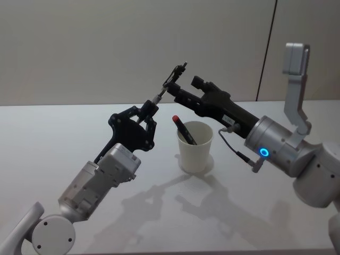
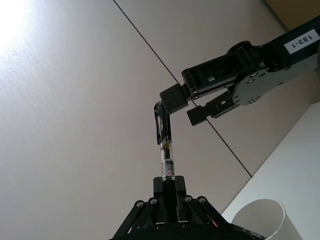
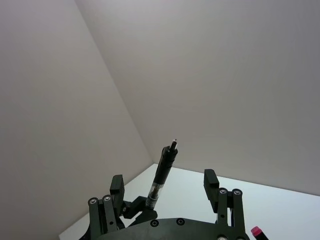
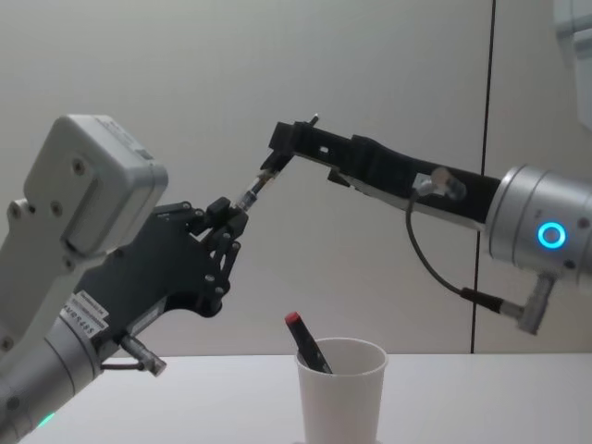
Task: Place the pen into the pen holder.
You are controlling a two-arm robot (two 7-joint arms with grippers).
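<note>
A slim pen [image 1: 163, 89] with a clear barrel and a black clip end points up and away above the table. My left gripper [image 1: 145, 111] is shut on its lower end, as the left wrist view shows [image 2: 170, 182]. My right gripper [image 1: 183, 85] reaches in from the right and stands open, its fingers [image 3: 210, 179] on either side of the pen's upper end [image 3: 162, 167]. The pen holder [image 1: 195, 146], a white paper cup, stands on the table below both grippers. A black pen with a red cap [image 1: 183, 130] leans inside it.
The white table [image 1: 64, 133] stretches to both sides of the cup, with a plain grey wall behind. The cable and connector of my right arm [image 1: 241, 154] hang just right of the cup's rim.
</note>
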